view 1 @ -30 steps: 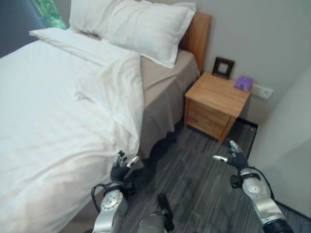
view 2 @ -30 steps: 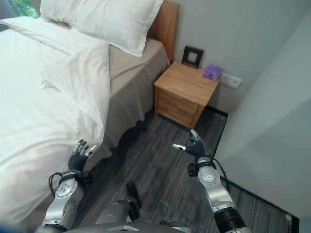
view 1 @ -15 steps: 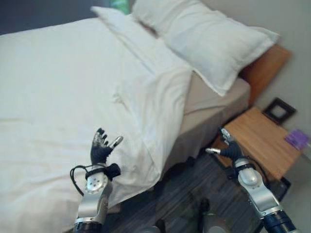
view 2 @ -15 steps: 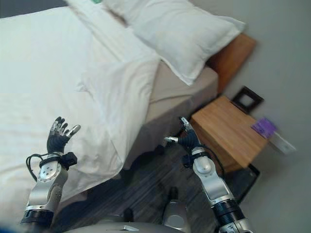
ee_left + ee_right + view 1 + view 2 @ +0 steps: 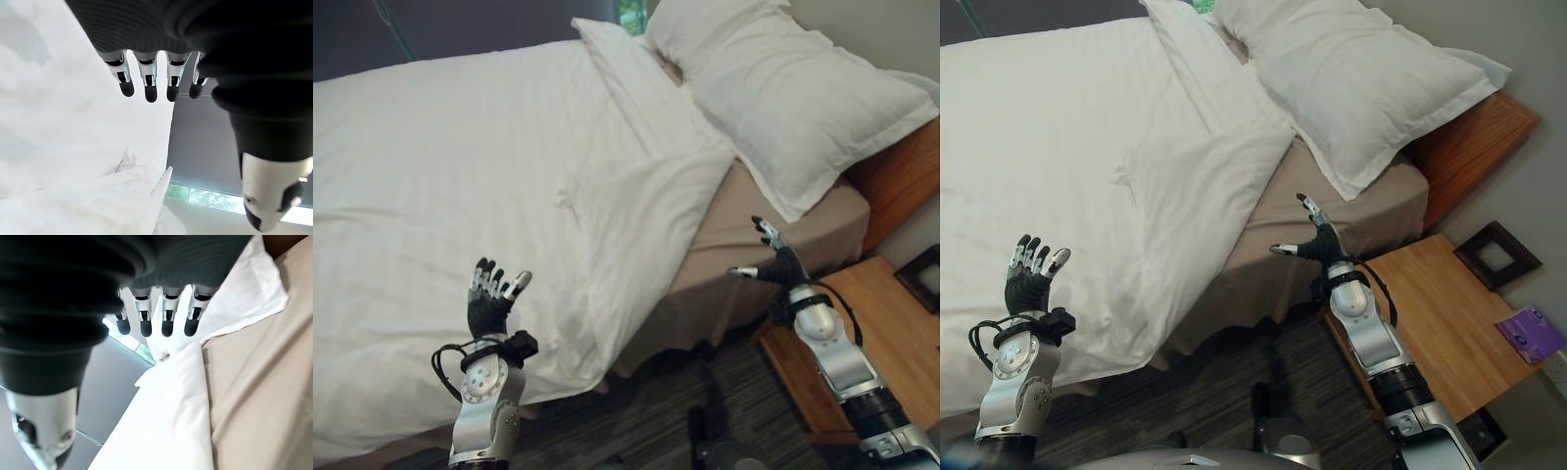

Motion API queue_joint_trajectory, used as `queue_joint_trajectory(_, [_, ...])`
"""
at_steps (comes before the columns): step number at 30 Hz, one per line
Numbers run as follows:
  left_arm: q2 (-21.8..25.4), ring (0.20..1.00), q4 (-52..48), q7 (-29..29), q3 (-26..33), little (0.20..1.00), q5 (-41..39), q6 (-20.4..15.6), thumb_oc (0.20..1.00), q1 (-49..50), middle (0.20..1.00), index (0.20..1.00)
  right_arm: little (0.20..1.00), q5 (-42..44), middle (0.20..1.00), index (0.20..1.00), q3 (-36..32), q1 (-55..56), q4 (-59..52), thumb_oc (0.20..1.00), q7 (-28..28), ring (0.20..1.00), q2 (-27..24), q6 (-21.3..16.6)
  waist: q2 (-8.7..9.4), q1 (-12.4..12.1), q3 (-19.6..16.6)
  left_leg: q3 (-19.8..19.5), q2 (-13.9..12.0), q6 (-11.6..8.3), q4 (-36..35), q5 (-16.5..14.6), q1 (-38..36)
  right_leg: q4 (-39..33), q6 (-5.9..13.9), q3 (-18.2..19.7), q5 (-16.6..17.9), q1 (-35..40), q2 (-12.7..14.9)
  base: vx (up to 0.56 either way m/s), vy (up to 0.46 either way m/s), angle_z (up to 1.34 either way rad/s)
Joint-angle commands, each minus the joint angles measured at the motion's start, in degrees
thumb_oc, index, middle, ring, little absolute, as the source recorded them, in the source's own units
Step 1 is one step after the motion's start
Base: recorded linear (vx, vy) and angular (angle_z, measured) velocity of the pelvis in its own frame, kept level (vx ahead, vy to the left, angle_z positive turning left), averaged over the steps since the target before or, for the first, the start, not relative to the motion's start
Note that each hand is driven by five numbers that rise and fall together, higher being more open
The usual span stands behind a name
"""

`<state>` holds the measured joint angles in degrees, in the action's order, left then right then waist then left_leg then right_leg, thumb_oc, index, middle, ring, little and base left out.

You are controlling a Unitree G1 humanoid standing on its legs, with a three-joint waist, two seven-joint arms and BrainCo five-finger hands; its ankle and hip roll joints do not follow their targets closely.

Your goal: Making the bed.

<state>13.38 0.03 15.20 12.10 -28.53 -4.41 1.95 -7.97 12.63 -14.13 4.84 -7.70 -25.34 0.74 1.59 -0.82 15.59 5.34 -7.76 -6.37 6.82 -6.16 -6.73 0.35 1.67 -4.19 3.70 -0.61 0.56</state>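
Bed (image 5: 783,230): it takes up most of the room in front of me; a tan fitted sheet is bare along the near side by the headboard end.
Duvet (image 5: 440,166): white, spread over the mattress, its near edge hanging over the side toward the floor.
Folded corner (image 5: 641,215): the duvet's top corner is turned back on itself, lying as a loose flap beside the bare tan sheet.
Pillow (image 5: 1351,78): large and white, lying at the head of the bed with 1 corner overhanging the tan sheet.
Duvet's top edge: folded back in a flat band, lying just beside the large pillow.
Headboard (image 5: 1474,147): brown wood, behind the large pillow.
Left hand (image 5: 489,305): raised in front of the hanging edge of the duvet, fingers straight and spread, holding nothing; I cannot tell whether it touches the cloth.
Right hand (image 5: 1317,243): held up over the side of the bed at the bare tan sheet, fingers extended and thumb out to the side, nothing in its grasp.
Nightstand (image 5: 1449,323): light wood, standing beside the bed under the right arm.
Picture frame (image 5: 1496,255): dark, at the back of the nightstand.
Purple item (image 5: 1530,333): small, lying on the nightstand's far corner.
Floor (image 5: 1224,382): dark striped boards beside the bed.
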Motion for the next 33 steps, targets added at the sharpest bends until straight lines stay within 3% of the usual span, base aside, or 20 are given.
queue_joint_trajectory(1, [8.66,1.0,1.12,1.72,-1.57,1.0,-3.08,-4.85,1.0,-1.24,1.0,1.0,1.0,-3.61,1.0,1.0,5.1,-15.28,7.33,1.0,-1.99,1.0,-5.73,0.5,2.26,-0.55,-1.93,18.16,2.39,1.5,-0.46,7.34,9.22,-5.35,3.17,-9.52,-3.94,9.43,8.14,0.29,0.046,2.14])
queue_joint_trajectory(3, [10.31,1.0,3.08,1.68,-0.57,1.0,-2.79,-3.99,1.0,-1.28,1.0,1.0,1.0,-3.17,1.0,1.0,4.17,-15.23,9.62,1.0,-1.44,1.0,-6.12,1.16,2.08,-0.5,-3.03,19.13,1.95,2.42,-4.07,5.06,5.32,-1.4,3.88,-11.79,-6.56,9.71,8.35,0.26,0.104,1.07])
queue_joint_trajectory(4, [12.4,1.0,4.04,1.65,-0.26,1.0,-2.15,-3.81,1.0,-2.64,1.0,1.0,1.0,-1.76,1.0,1.0,2.84,-16.02,13.41,1.0,-2.83,1.0,-5.64,1.74,2.49,-0.58,-3.49,16.11,4.55,4.36,-8.7,4.89,2.88,10.44,5.5,-13.94,-5.77,6.13,10.34,0.22,0.135,-0.24])
queue_joint_trajectory(5, [13.8,1.0,4.3,1.58,-1.18,1.0,-2.14,-3.64,1.0,-4.18,1.0,1.0,1.0,-1.22,1.0,1.0,2.93,-16.78,14.42,1.0,-3.07,1.0,-5.09,1.6,2.74,-0.06,-2.88,16.56,4.88,5.27,-10.32,4.27,1.19,18.88,7.66,-14.29,-3.68,2.53,11.47,0.19,0.134,-0.01])
queue_joint_trajectory(6, [13.9,1.0,4.42,1.6,-1.2,1.0,-2.17,-3.66,1.0,-4.38,1.0,1.0,1.0,-1.2,1.0,1.0,2.89,-16.97,14.57,1.0,-3.1,1.0,-5.05,1.52,2.95,-0.08,-2.84,16.56,5.23,5.48,-10.5,4.26,1.23,19.8,7.93,-14.09,-4.0,1.98,11.93,-0.02,0.047,0.91])
queue_joint_trajectory(7, [14.88,1.0,5.27,1.74,-1.68,1.0,-1.65,-3.43,1.0,-5.59,1.0,1.0,1.0,-0.56,1.0,1.0,3.0,-18.14,15.67,1.0,-3.41,1.0,-4.54,1.75,2.76,0.4,-1.77,17.07,4.88,6.22,-11.26,5.57,0.95,23.15,8.62,-14.3,0.34,-1.47,13.23,-0.05,0.054,1.15])
queue_joint_trajectory(9, [16.19,1.0,7.07,2.06,-2.19,1.0,-1.02,-3.81,1.0,-8.22,1.0,1.0,1.0,0.02,1.0,1.0,2.83,-20.67,19.66,1.0,-4.26,1.0,-4.61,2.23,2.42,0.84,-0.62,16.86,4.52,6.54,-11.82,5.06,0.27,29.74,9.08,-11.61,0.99,-5.29,13.69,0.11,-0.021,0.82])
queue_joint_trajectory(10, [15.72,1.0,8.05,1.85,-2.8,1.0,-1.46,-3.64,1.0,-9.25,1.0,1.0,1.0,-0.4,1.0,1.0,3.05,-22.83,20.98,1.0,-4.94,1.0,-5.77,2.98,2.72,0.26,-0.46,13.18,4.02,4.82,-11.82,4.53,0.43,19.21,6.92,-10.68,-2.41,-4.95,13.07,0.31,-0.204,0.4])
queue_joint_trajectory(11, [15.6,1.0,8.13,1.71,-2.96,1.0,-1.62,-3.68,1.0,-9.38,1.0,1.0,1.0,-0.29,1.0,1.0,3.29,-23.47,20.7,1.0,-5.1,1.0,-6.24,2.95,2.95,0.47,-0.52,12.13,3.63,4.07,-11.82,4.64,0.67,13.99,6.51,-9.3,-3.09,-4.8,12.14,0.28,-0.226,0.54])
queue_joint_trajectory(12, [15.59,1.0,8.14,1.71,-2.94,1.0,-1.62,-3.68,1.0,-9.41,1.0,1.0,1.0,-0.28,1.0,1.0,3.3,-23.52,20.71,1.0,-5.1,1.0,-6.24,2.95,2.84,0.5,-0.62,12.12,3.46,4.02,-11.82,4.83,0.89,13.43,6.37,-9.43,-2.66,-4.74,11.92,0.12,-0.148,0.84])
queue_joint_trajectory(15, [16.84,1.0,11.56,0.84,-4.09,1.0,-2.5,-3.7,1.0,-10.9,1.0,1.0,1.0,0.65,1.0,1.0,4.04,-25.93,22.69,1.0,-5.23,1.0,-7.56,3.31,4.49,0.79,-1.68,6.08,4.11,2.9,-11.82,3.97,0.8,-0.79,6.18,-0.45,-1.34,-2.81,8.97,0.25,-0.219,1.03])
queue_joint_trajectory(18, [17.46,1.0,11.19,0.96,-3.78,1.0,-2.14,-3.92,1.0,-11.92,1.0,1.0,1.0,0.92,1.0,1.0,5.75,-29.13,24.32,1.0,-5.74,1.0,-7.23,3.11,4.82,0.38,-2.82,6.07,4.45,2.55,-11.82,4.07,0.67,-3.99,6.44,-1.91,1.59,-1.2,9.44,0.17,-0.144,0.91])
queue_joint_trajectory(28, [19.43,1.0,13.9,2.02,-2.59,1.0,-2.45,-4.59,1.0,-14.67,1.0,1.0,1.0,0.84,1.0,1.0,10.13,-39.13,28.58,1.0,-5.13,1.0,-9.35,3.27,4.22,0.02,-4.46,5.23,2.5,0.79,-11.82,4.89,2.38,-5.35,5.95,-4.59,0.54,0.33,8.66,0.1,-0.096,0.12])
queue_joint_trajectory(29, [19.47,1.0,13.4,2.01,-2.24,1.0,-2.38,-4.62,1.0,-14.06,1.0,1.0,1.0,-0.04,1.0,1.0,10.5,-39.09,28.41,1.0,-5.09,1.0,-8.52,3.06,4.1,-0.55,-4.06,4.96,2.44,1.05,-11.82,4.53,2.25,-2.78,6.05,-4.98,1.03,-0.6,8.32,-0.02,-0.047,-0.09])
queue_joint_trajectory(30, [21.59,1.0,11.55,2.2,-1.46,1.0,-1.78,-4.8,1.0,-12.96,1.0,1.0,1.0,-2.13,1.0,1.0,12.29,-43.93,25.67,1.0,-3.86,1.0,-11.18,3.5,3.06,-0.28,-1.65,5.32,1.55,1.41,-11.82,4.36,2.31,8.65,8.12,-2.96,1.21,-8.15,7.26,-0.06,-0.019,-0.16])
queue_joint_trajectory(32, [21.59,1.0,11.54,2.25,-0.99,1.0,-1.43,-5.39,1.0,-12.24,1.0,1.0,1.0,-2.61,1.0,1.0,12.97,-45.77,25.58,1.0,-4.3,1.0,-12.05,3.51,2.51,0.34,-1.33,5.5,1.16,1.2,-11.82,4.25,3.46,9.18,8.53,-0.07,-0.02,-10.91,6.91,-0.01,-0.083,-0.27])
queue_joint_trajectory(33, [21.7,1.0,12.15,2.49,-1.81,1.0,-3.61,-6.64,1.0,-13.65,1.0,1.0,1.0,-1.71,1.0,1.0,12.42,-46.73,26.23,1.0,-5.8,1.0,-12.82,3.22,2.26,1.07,-1.2,4.54,0.6,0.18,-11.82,4.98,4.97,2.83,7.06,2.97,-0.08,-11.76,7.29,0.06,-0.136,-0.07])
